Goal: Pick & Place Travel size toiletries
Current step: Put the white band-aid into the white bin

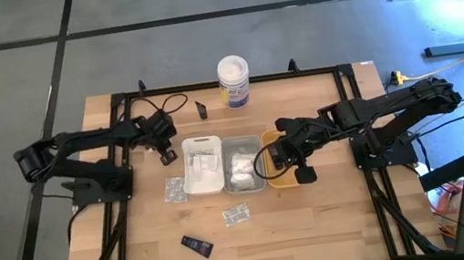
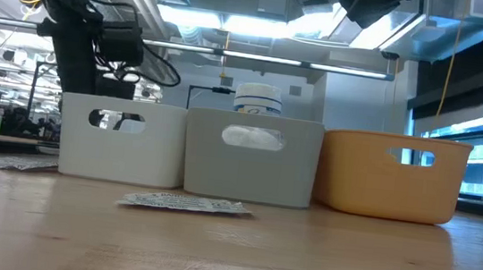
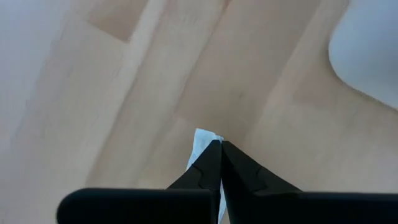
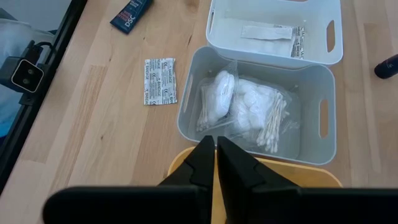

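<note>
Three trays sit side by side mid-frame in the high view: white tray (image 1: 203, 165), grey tray (image 1: 243, 163) and orange tray (image 1: 277, 171). Nearest the lower edge of that view, on the bare worktop (image 1: 319, 218), lies a dark tube (image 1: 197, 244), then a printed sachet (image 1: 236, 214) just above it, and another sachet (image 1: 174, 190) just left of the white tray; these toiletries are not yet binned.

The right tool (image 4: 216, 163) is clenched on nothing and hovers over the orange tray's rim, probably waiting its turn. In its wrist view the grey tray holds plastic-wrapped bundles (image 4: 245, 112), and flat packets (image 4: 268, 32) lie in the white one, so sorting seems part done.

The left tool (image 3: 219, 163) sits above the worktop left of the white tray, pinched shut on a thin white corner (image 3: 203, 142), perhaps a sachet edge, gripped by its rim since it lies flat.

Farthest, at the upper worktop edge, stands a white tub (image 1: 234, 81), beside a small dark item (image 1: 201, 110).
</note>
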Controlling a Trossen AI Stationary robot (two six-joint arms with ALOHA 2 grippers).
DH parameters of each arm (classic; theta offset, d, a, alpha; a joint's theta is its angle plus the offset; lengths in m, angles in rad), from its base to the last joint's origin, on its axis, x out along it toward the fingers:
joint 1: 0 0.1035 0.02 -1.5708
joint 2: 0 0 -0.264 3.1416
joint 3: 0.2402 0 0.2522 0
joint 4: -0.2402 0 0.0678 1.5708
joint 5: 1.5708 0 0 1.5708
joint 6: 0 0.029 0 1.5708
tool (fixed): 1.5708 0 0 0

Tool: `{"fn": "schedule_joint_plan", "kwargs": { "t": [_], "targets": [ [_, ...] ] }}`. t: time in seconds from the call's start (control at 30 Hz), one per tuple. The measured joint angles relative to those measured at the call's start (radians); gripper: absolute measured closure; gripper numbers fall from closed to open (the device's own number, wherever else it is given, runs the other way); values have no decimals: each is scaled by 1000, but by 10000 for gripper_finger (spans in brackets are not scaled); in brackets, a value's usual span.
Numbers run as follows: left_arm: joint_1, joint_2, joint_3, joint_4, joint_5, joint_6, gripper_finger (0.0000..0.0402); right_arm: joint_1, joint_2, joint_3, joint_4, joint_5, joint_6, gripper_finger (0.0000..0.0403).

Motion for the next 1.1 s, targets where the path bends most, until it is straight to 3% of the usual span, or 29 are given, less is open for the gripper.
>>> {"fn": "schedule_joint_plan", "kwargs": {
  "t": [0.7,1.0,1.1],
  "targets": [
    [-4,-263,2,6,225,-125,399,0,0,0,0,0,0,381],
    [-71,-348,3,230,390,-223,399,0,0,0,0,0,0,381],
    [-112,-351,4,306,390,-254,399,0,0,0,0,0,0,381]
  ]
}}
